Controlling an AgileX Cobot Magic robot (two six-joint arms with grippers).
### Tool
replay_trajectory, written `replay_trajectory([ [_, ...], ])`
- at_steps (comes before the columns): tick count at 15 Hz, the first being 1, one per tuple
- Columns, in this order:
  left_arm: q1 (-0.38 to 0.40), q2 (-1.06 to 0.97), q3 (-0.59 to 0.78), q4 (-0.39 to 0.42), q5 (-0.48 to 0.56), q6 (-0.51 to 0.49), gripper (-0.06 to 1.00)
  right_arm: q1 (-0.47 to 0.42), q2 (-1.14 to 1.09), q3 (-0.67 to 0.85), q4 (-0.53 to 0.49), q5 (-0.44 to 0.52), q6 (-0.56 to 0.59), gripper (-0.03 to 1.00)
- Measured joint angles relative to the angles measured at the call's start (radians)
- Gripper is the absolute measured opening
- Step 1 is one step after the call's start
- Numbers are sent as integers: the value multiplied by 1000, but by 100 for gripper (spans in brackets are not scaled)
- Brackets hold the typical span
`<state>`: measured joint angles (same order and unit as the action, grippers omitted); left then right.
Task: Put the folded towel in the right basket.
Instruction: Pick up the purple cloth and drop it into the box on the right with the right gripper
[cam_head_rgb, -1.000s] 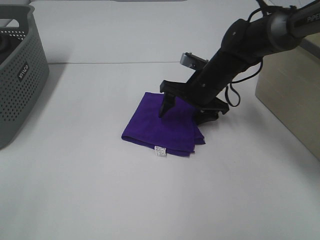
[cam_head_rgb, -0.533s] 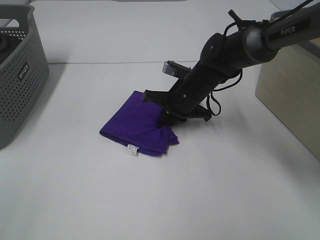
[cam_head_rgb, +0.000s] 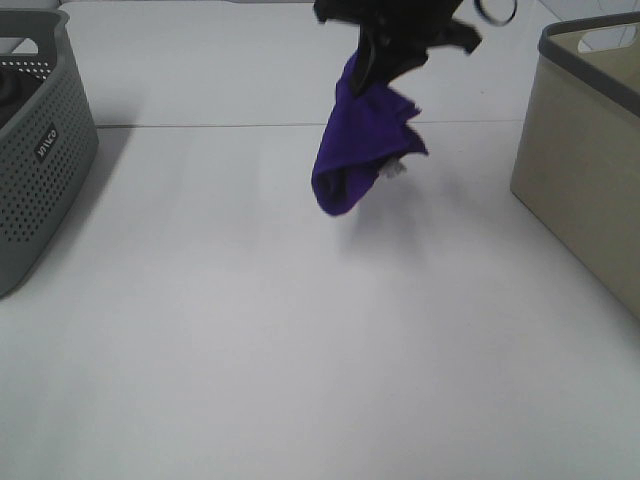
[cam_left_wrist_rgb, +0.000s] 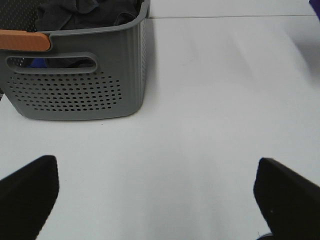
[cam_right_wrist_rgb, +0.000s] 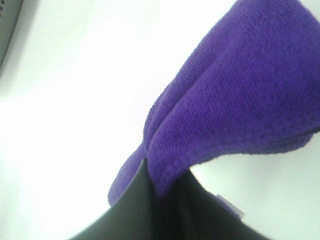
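The purple folded towel (cam_head_rgb: 362, 140) hangs in the air above the table's far middle, pinched at its top by my right gripper (cam_head_rgb: 378, 62), which is shut on it near the top edge of the exterior view. In the right wrist view the towel (cam_right_wrist_rgb: 240, 110) fills most of the picture, clamped between the black fingers (cam_right_wrist_rgb: 150, 210). The beige right basket (cam_head_rgb: 590, 150) stands at the right edge, to the right of the towel. My left gripper (cam_left_wrist_rgb: 155, 200) is open and empty, its fingertips (cam_left_wrist_rgb: 27, 192) high over the bare table.
A grey perforated basket (cam_head_rgb: 40, 150) stands at the left edge; in the left wrist view the grey basket (cam_left_wrist_rgb: 75, 75) holds dark cloth. The white table (cam_head_rgb: 300, 350) spreads between the two baskets.
My right gripper closed on the towel, dragged it left on the table, then lifted it high off the surface. The towel now hangs free.
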<state>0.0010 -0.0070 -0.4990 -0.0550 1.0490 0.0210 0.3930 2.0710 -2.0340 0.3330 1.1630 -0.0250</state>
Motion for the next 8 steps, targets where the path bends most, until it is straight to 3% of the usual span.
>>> replay_trajectory([
  [4,0,0,0,0,0,0,99,-155,-44,-354,-58,44,59,7],
  [8,0,0,0,0,0,0,99,-362,-93,-385,-81,49,66,7],
])
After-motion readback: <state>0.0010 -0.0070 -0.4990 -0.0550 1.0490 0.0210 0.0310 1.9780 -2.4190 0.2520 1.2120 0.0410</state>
